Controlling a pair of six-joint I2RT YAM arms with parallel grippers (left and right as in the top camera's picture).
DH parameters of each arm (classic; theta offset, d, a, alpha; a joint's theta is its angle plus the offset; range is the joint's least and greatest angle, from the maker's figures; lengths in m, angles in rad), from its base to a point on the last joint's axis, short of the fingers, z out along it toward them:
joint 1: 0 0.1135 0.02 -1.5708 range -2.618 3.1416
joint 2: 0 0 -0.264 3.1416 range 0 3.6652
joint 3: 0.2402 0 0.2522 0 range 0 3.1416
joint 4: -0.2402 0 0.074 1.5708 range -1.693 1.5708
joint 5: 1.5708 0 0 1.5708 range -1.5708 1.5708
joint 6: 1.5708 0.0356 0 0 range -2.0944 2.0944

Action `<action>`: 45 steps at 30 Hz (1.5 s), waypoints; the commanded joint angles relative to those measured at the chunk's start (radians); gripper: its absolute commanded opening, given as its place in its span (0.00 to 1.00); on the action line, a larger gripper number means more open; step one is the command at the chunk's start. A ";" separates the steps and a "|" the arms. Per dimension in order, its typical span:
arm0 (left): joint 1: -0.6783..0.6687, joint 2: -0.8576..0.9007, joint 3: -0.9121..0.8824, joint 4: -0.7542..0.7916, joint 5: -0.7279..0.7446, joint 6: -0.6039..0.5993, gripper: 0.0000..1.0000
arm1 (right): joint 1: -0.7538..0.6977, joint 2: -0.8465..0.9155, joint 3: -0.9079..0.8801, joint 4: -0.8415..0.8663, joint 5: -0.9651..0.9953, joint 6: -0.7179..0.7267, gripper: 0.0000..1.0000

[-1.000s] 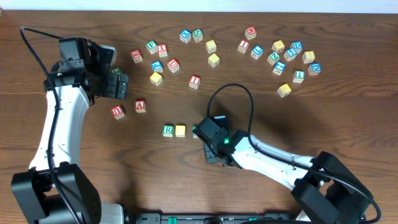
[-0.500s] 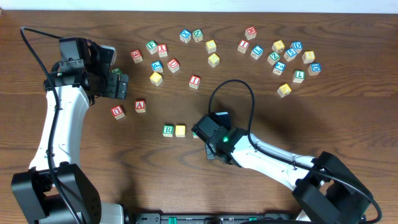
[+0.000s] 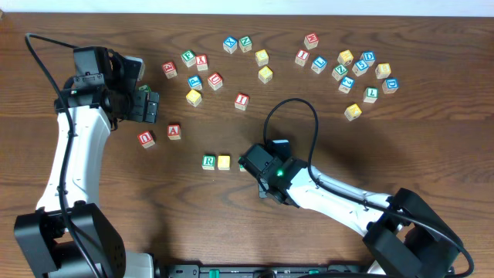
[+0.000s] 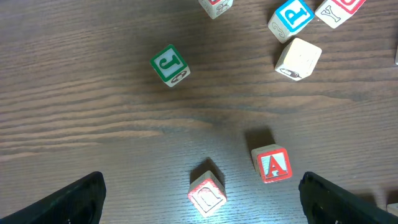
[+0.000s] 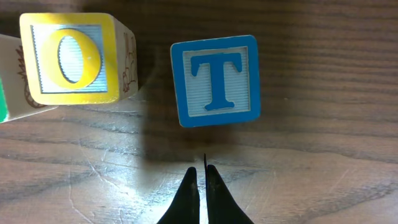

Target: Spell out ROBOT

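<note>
Right end effector (image 5: 202,180) closed, empty — its arm hides T cube (image 5: 215,79) overhead; left end effector (image 3: 153,107) wide, empty.

overhead top-down — wrists close; right shares green cube (image 5: 71,59)

Overhead: bright, even, sharp.
Glare: pale patch on table (image 5: 106,186), right wrist view.
Shadow: dark, below-left of T (image 5: 215,79).
</note>
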 commanded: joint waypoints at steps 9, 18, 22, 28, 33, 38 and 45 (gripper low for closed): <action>-0.001 0.011 0.022 -0.003 0.011 0.006 0.98 | -0.023 -0.025 0.017 0.030 0.051 0.005 0.01; -0.001 0.011 0.022 -0.003 0.011 0.006 0.98 | -0.035 -0.025 0.017 0.060 0.068 -0.029 0.01; -0.001 0.011 0.022 -0.003 0.011 0.006 0.98 | -0.035 -0.025 0.017 0.068 0.088 -0.037 0.01; -0.001 0.011 0.022 -0.003 0.011 0.006 0.98 | -0.037 -0.025 0.017 0.078 0.090 -0.047 0.01; -0.001 0.011 0.022 -0.003 0.011 0.006 0.97 | -0.036 -0.025 0.017 0.064 0.067 -0.047 0.01; -0.001 0.011 0.022 -0.003 0.011 0.006 0.98 | -0.032 -0.025 0.017 0.010 0.004 -0.007 0.01; -0.001 0.011 0.022 -0.003 0.011 0.006 0.98 | -0.034 -0.025 0.017 -0.033 0.009 0.033 0.01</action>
